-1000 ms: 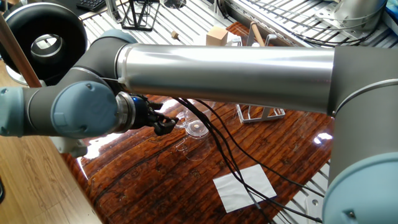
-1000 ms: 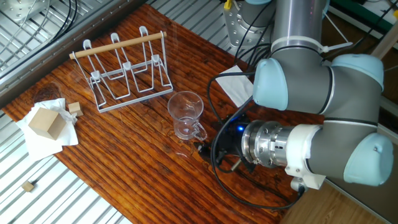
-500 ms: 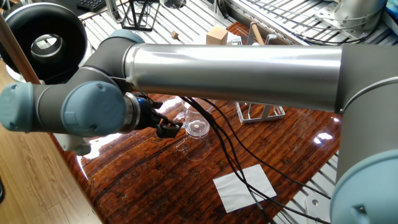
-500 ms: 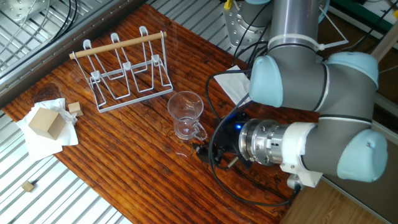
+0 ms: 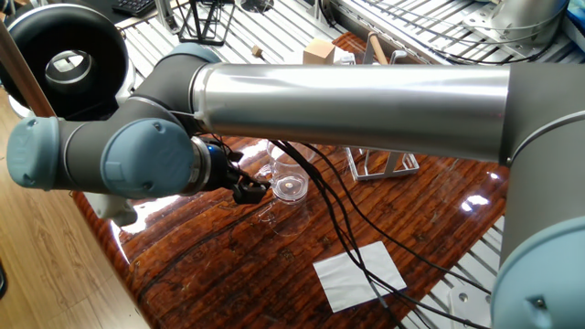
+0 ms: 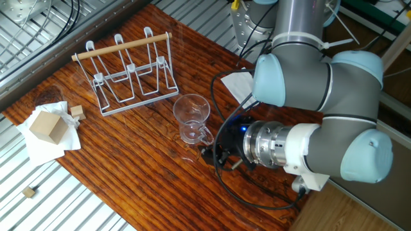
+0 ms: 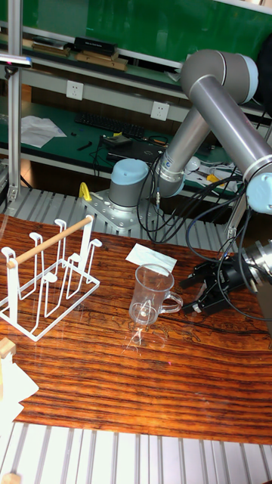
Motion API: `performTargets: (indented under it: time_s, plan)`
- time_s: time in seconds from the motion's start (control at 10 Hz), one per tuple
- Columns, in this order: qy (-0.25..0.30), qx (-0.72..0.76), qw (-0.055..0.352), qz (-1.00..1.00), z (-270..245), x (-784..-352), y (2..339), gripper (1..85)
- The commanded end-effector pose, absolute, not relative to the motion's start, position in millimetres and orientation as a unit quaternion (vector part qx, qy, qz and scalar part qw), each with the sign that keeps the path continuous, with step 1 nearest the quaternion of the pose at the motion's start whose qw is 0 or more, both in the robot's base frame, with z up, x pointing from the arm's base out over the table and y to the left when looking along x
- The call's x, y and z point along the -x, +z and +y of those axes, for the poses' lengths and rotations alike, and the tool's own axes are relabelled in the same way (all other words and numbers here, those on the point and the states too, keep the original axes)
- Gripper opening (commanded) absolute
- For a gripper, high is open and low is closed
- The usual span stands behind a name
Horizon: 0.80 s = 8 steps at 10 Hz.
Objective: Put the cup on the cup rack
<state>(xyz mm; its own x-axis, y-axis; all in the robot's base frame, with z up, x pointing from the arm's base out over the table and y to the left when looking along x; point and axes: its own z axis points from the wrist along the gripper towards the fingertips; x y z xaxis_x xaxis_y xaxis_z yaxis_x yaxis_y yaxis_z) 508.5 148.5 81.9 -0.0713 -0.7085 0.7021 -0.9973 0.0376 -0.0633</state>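
One fixed view: the arm's long link fills the upper picture. Below it the pincer [image 5: 247, 189] sits just beside the cup [image 5: 288, 185], a clear glass mug seen from above, upright on the table [image 5: 219, 256]. Only the base of the cup rack [image 5: 384, 166] shows under the arm, and the pincer's opening cannot be judged here.

The other fixed view: the mug's handle points toward the pincer [image 6: 215, 156], which lies low and near it. The cup rack [image 6: 128, 74], with its wooden rod and upright pegs, stands well apart across the table, beside a wooden block [image 6: 46, 126] on white paper.

Tall fixed view: only here is the pincer [image 7: 198, 293] plainly spread, its fingers apart, level with the handle and not touching the cup [image 7: 151, 293]. A sound grasp likely calls for a straight approach so one finger enters the handle loop, closing before any push tips the mug.
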Motion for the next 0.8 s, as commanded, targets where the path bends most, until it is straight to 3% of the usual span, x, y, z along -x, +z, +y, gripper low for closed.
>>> performTargets:
  time_s: [0.0,0.7]
  plan:
    - [0.279,-0.626,0.252,-0.683,147.7,-505.3,79.6,74.3]
    - [0.271,-0.624,0.241,-0.692,151.8,-505.7,67.5,74.3]
